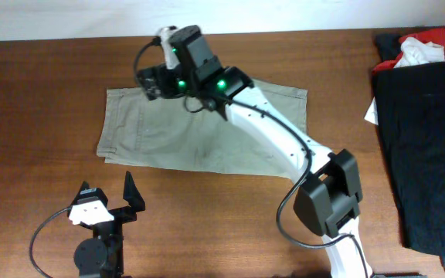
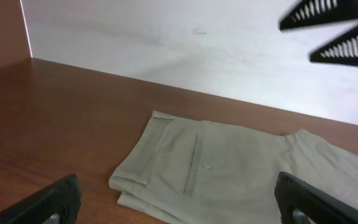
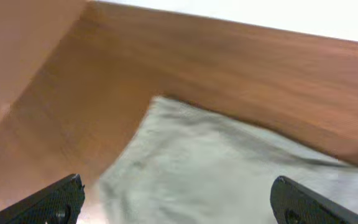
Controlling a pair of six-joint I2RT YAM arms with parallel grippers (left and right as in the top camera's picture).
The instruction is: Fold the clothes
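I see the right end effector [image 1: 148, 83] released over the khaki shorts [image 1: 164, 137], the left end effector [image 1: 107, 194] released near them.

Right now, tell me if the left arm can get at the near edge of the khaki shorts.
Probably yes. The left gripper is open, facing the khaki shorts, with only bare table between them. The right arm hangs over their right part; the near left edge is free.

Top edge and right side of the khaki shorts [image 1: 168, 135] were partly hidden beneath the right arm [image 1: 269, 127], black garment [image 1: 423, 139] was cut off by the right edge, right wrist view was blurred, cloth detail there unreadable, fingers [image 3: 61, 199] of the right gripper [image 3: 176, 196] were cropped at the bottom edge.
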